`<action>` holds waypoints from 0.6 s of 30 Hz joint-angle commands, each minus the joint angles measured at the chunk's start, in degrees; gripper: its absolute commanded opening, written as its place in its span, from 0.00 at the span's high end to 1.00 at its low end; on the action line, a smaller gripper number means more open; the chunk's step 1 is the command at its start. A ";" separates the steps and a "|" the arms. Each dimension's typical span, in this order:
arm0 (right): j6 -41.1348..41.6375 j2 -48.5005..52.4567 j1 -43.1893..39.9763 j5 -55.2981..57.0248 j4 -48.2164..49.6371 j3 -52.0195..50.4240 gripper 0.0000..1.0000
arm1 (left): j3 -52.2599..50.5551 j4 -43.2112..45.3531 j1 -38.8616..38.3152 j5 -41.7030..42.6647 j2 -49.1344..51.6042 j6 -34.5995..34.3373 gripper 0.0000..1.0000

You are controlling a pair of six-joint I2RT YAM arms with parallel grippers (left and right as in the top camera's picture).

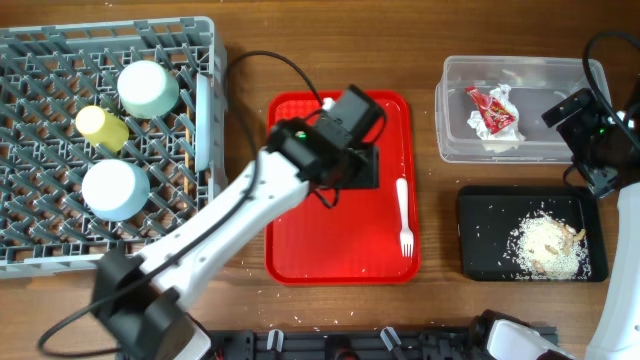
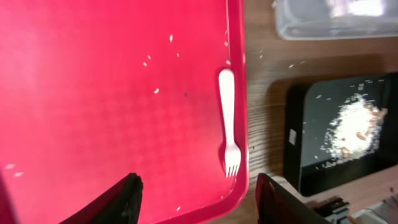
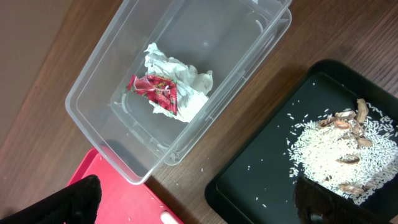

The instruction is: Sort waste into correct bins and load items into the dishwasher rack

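Note:
The white plastic fork (image 1: 404,214) lies on the right side of the red serving tray (image 1: 320,250), tines toward the front; it also shows in the left wrist view (image 2: 228,118). My left gripper (image 1: 358,160) hovers open and empty over the tray (image 2: 93,93), left of the fork. The clear tub (image 1: 455,140) holds the crumpled napkin (image 3: 186,84) and red wrapper (image 3: 155,92). The black tray (image 1: 480,250) holds the rice scraps (image 1: 548,247). My right gripper (image 1: 572,108) is open and empty above the tub's right end. The grey rack (image 1: 30,250) holds the green bowl (image 1: 148,88), yellow cup (image 1: 102,127), blue bowl (image 1: 115,190) and plate (image 1: 203,105).
Loose rice grains dot the red tray and the wood between the tub (image 3: 99,112) and the black tray (image 3: 261,186). The left arm stretches from the front left across the tray's left half. A cable loops behind the red tray.

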 commanded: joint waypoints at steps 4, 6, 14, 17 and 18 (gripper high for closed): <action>-0.98 0.50 -0.22 -0.13 0.15 0.17 0.00 | 0.04 7.06 -6.47 -12.28 12.07 -16.22 0.37; -0.96 0.50 -0.22 -0.13 0.17 0.17 0.00 | 0.04 10.93 -8.83 -17.86 14.80 -19.10 0.35; -0.96 0.50 -0.22 -0.13 0.15 0.17 0.00 | 0.04 17.27 -16.87 -27.39 21.38 -25.70 0.33; -0.98 0.50 -0.22 -0.13 0.17 0.17 0.00 | 0.04 17.22 -17.92 -27.34 23.43 -25.70 0.33; -0.98 0.50 -0.22 -0.13 0.17 0.17 0.00 | 0.04 17.03 -18.29 -27.34 24.44 -25.68 0.34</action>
